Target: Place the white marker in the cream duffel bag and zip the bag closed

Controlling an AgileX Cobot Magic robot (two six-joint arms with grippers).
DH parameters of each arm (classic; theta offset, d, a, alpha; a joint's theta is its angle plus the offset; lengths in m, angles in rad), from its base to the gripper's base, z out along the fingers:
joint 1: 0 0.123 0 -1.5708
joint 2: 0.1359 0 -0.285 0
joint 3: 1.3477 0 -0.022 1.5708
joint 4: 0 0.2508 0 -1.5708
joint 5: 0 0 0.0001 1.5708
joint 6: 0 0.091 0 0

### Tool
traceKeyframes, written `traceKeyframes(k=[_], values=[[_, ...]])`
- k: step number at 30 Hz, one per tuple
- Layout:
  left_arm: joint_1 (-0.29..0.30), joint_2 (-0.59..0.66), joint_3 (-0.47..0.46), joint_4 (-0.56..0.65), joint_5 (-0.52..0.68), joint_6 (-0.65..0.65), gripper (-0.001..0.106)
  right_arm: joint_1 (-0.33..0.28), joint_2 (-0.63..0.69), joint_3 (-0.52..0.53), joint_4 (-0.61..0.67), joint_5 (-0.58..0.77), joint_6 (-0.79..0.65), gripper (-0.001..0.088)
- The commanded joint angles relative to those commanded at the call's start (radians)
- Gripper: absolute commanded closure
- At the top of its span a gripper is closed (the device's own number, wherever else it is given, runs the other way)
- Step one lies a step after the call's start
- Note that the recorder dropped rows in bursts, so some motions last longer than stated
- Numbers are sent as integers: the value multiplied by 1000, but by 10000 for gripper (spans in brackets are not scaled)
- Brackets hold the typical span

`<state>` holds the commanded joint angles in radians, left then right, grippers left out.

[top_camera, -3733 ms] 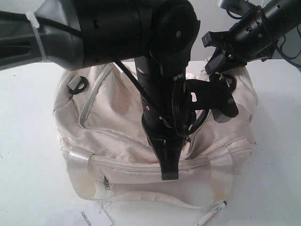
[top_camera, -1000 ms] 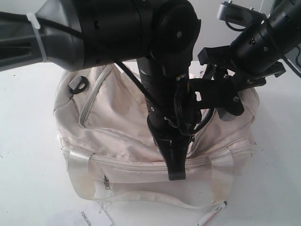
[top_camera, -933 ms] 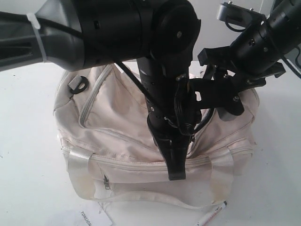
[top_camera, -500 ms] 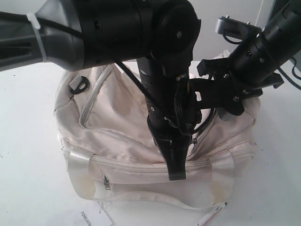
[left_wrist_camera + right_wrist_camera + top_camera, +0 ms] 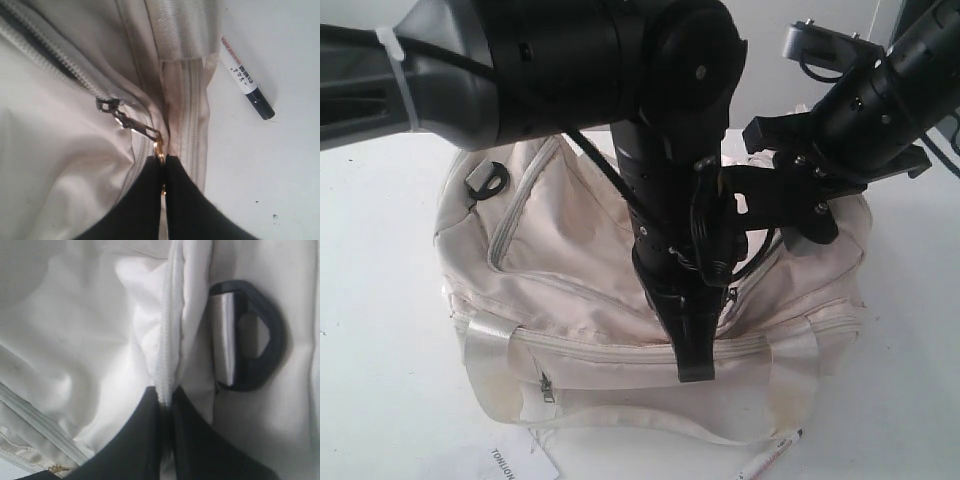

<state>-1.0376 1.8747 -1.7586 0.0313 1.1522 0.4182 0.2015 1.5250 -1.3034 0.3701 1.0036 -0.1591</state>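
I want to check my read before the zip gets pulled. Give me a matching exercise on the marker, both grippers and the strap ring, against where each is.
1 marker
2 left gripper
3 right gripper
4 strap ring

A pinching the bag's zip seam
B lying on the table by the bag
C fixed to the bag
D shut on the gold keyring

Pairs: 1-B, 2-D, 3-A, 4-C

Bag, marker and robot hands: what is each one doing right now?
cream duffel bag: on the table, zip partly open.
white marker: capped, lying on the table outside the bag.
left hand: shut on the gold keyring.
right hand: shut on the bag's zip seam.
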Motion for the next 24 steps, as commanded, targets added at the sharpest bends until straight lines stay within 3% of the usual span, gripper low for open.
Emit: traceKeyframes(k=[24], values=[[0,0,0,79,69,0,1053,0,-15,0,-13,-14,2,868]])
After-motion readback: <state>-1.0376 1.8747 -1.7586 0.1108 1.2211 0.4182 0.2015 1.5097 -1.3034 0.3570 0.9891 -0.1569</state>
